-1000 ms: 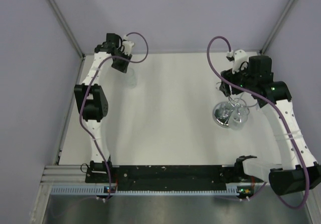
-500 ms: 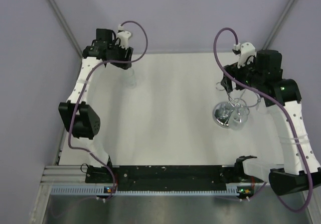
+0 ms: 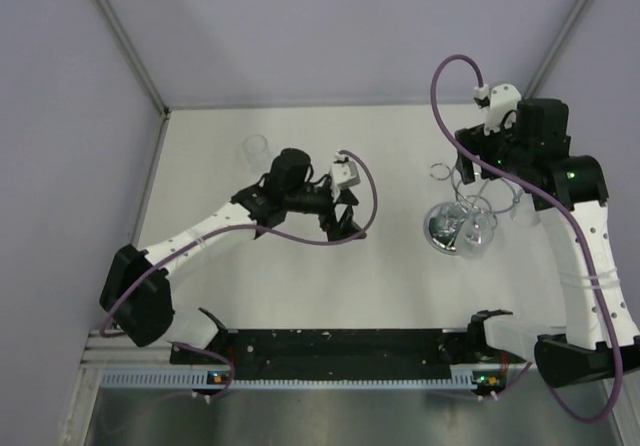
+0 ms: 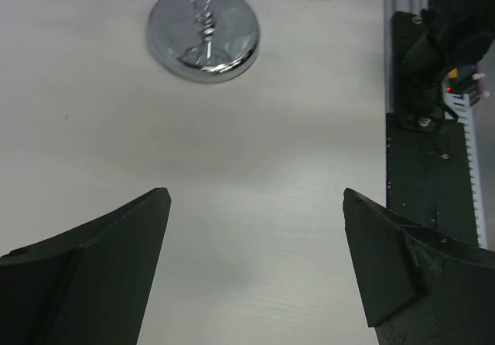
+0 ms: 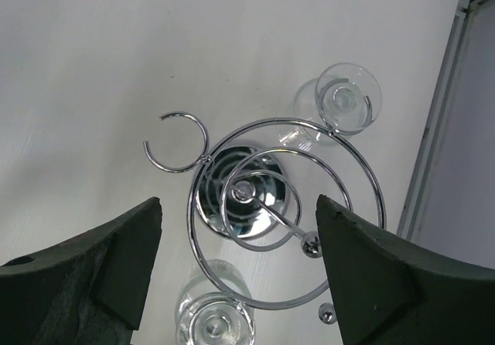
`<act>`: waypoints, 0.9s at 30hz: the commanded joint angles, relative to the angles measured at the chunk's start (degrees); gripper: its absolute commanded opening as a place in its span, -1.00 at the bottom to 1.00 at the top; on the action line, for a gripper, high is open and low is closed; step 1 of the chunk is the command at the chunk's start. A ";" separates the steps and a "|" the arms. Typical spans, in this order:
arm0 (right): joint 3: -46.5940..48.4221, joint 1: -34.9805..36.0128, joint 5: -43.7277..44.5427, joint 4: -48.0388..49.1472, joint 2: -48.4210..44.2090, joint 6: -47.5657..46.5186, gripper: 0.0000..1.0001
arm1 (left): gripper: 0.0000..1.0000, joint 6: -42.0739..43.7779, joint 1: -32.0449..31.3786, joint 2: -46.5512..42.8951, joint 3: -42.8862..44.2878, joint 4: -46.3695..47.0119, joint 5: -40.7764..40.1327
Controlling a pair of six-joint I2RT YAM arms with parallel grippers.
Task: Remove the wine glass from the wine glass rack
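Observation:
The wine glass rack point(image 3: 452, 228) stands at the right of the table, its chrome disc base point(image 4: 203, 35) also showing far ahead in the left wrist view. From above, its rings point(image 5: 285, 213) carry two hanging wine glasses point(image 5: 348, 97) point(image 5: 213, 323), and one small ring point(image 5: 176, 142) is empty. Another wine glass point(image 3: 256, 152) stands alone on the table at the back left. My right gripper point(image 5: 238, 202) hovers open over the rack's top point(image 3: 468, 171), touching nothing. My left gripper point(image 3: 345, 218) is open and empty over the table's middle point(image 4: 255, 198), pointing toward the rack.
The black base rail point(image 4: 421, 167) with the arm mounts runs along the near edge. Purple walls and metal corner posts point(image 3: 125, 41) close in the back and sides. A purple cable point(image 3: 445, 86) loops above the right wrist.
My left arm swung from the back-left corner to the table's middle, leaving the glass standing there, and its jaws opened wide. My right gripper opened wider and shifted slightly back over the rack.

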 commanded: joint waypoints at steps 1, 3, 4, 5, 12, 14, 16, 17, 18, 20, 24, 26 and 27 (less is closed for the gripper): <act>3.58 -2.07 2.83 1.04 1.21 0.65 0.58 | 0.96 -6.90 -7.53 1.85 -0.89 24.58 5.65; 4.28 -2.95 2.83 0.52 1.39 0.57 0.58 | 0.96 -8.32 -11.05 4.75 -1.33 29.69 4.00; 4.46 -3.13 2.83 0.08 1.22 0.05 0.58 | 0.97 -8.15 -12.72 5.90 -1.24 31.19 2.59; 4.37 -3.21 4.31 -0.19 0.87 -0.48 0.59 | 0.95 -8.06 -14.65 7.04 -1.50 33.90 0.84; 3.31 -5.31 1.01 -3.61 -2.65 1.69 0.61 | 0.95 -15.26 -22.05 17.14 2.52 46.22 -9.97; 5.33 -8.74 -3.13 -4.49 -1.95 5.12 0.61 | 0.95 -15.97 -22.93 21.10 5.51 48.69 -11.39; 6.74 -12.61 -4.81 -5.02 -1.16 6.63 0.61 | 0.97 -15.36 -24.16 24.35 8.94 49.22 -13.58; 6.92 -13.14 -4.90 -5.02 -1.24 6.55 0.61 | 0.97 -15.36 -24.51 25.76 10.69 49.40 -14.37; 6.92 -13.23 -4.73 -4.94 -1.42 6.20 0.61 | 0.97 -15.27 -25.12 27.16 12.19 49.31 -15.60; 6.31 -13.23 -5.34 -4.93 -1.86 6.19 0.61 | 0.97 -14.66 -25.83 29.28 15.35 48.18 -17.36; 4.73 -13.23 -6.84 -4.93 -2.91 6.37 0.61 | 0.97 -15.53 -26.62 32.53 18.79 46.76 -19.31; 3.94 -13.23 -6.93 -4.93 -3.44 6.46 0.61 | 0.97 -15.97 -26.80 33.50 19.15 46.76 -18.96; 3.50 -13.23 -7.01 -4.93 -3.62 6.54 0.61 | 0.97 -16.23 -26.88 33.94 19.23 46.94 -18.61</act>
